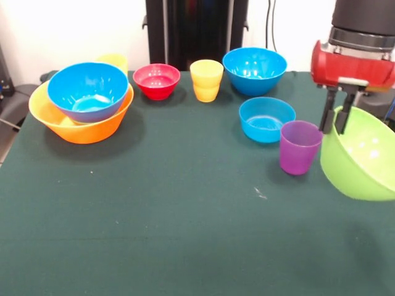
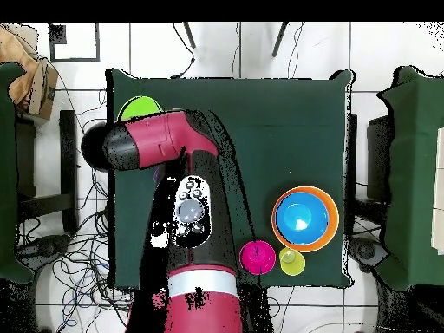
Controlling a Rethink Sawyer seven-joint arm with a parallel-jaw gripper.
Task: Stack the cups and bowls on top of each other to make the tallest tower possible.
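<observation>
A: What is the gripper (image 1: 337, 120) doing?

B: Its fingers are pinching the rim of the lime green bowl (image 1: 364, 161), tilting it off the table — apparently lifting it.

A: Where is the tower standing?

B: Across the table — a blue bowl (image 1: 88, 91) sitting inside the orange-yellow bowl (image 1: 86, 128), widest lowest for stability.

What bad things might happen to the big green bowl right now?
The lime green bowl looks tilted, with the end effector pinching only its rim, so it might slip or swing. The purple cup stands right beside it and could get knocked over. The shallow blue bowl is also close to that side.
</observation>
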